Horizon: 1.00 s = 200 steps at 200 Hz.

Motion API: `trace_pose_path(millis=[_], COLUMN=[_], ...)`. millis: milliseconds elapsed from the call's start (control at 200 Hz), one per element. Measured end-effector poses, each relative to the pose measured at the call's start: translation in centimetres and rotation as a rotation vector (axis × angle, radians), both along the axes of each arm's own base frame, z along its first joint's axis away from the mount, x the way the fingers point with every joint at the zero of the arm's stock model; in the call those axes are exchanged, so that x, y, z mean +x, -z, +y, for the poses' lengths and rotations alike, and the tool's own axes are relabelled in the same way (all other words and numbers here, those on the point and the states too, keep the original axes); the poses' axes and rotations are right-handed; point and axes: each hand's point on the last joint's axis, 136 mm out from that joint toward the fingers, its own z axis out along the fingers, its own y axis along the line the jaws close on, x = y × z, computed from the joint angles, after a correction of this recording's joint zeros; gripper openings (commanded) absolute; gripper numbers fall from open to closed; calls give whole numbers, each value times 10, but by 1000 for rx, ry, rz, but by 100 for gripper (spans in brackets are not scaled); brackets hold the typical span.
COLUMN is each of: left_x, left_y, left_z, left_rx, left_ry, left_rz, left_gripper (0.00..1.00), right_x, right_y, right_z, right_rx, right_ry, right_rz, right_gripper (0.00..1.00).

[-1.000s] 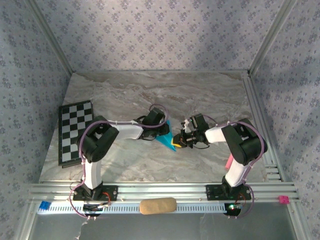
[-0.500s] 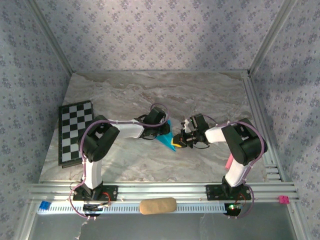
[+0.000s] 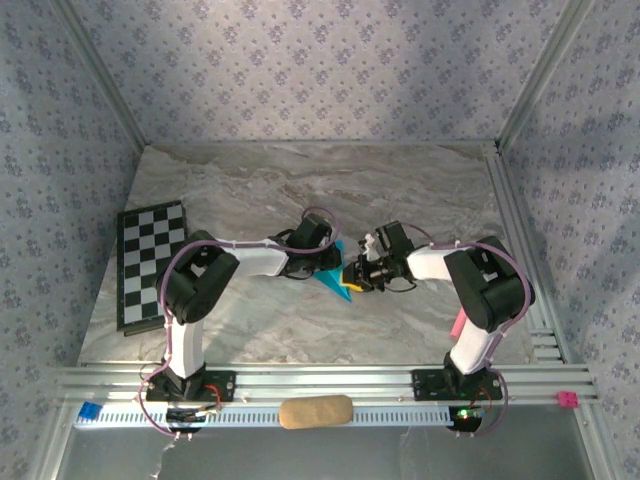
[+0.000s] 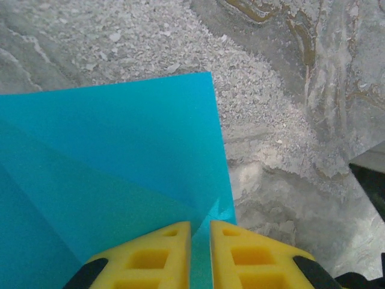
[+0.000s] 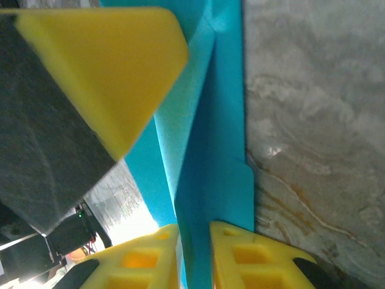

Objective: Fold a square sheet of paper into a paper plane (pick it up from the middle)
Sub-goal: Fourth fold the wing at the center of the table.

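The left end effector [image 4: 200, 229], nearly closed, pinches the turquoise sheet [image 4: 120, 138] from its 10 o'clock side; the right end effector [image 5: 194, 232] straddles the fold narrowly at 3 o'clock — grip unclear. At the counter [image 3: 250, 190] centre, a clean crease likely needs one firm anchor — no tugging.

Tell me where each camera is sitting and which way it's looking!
Top external: above and behind the arms, looking down on the table; both arms, the left gripper and the right gripper show.
Left wrist: on the left arm, looking along its yellow fingers at the blue paper they pinch.
Right wrist: on the right arm, looking past its yellow fingers along the paper's fold.
Shared: all three see the paper and the table.
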Motion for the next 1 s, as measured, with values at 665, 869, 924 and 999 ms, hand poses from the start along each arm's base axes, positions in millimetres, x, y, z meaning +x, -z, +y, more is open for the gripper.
trace_pose_path(millis=[665, 869, 924, 999], left_x=[0, 0, 0, 0], left_y=[1, 1, 1, 1], left_z=[0, 0, 0, 0], left_rx=[-6, -5, -5, -5], left_ry=[0, 0, 0, 0], left_rz=[-6, -6, -6, -6], left_gripper=[17, 17, 17, 17], right_x=[-7, -13, -11, -10], right_y=[6, -9, -17, -24], right_z=[-11, -21, -22, -21], right_rx=[-91, -125, -122, -111], right_ry=[7, 24, 26, 23], right_rz=[-2, -40, -67, -91], right_gripper=[26, 33, 33, 33])
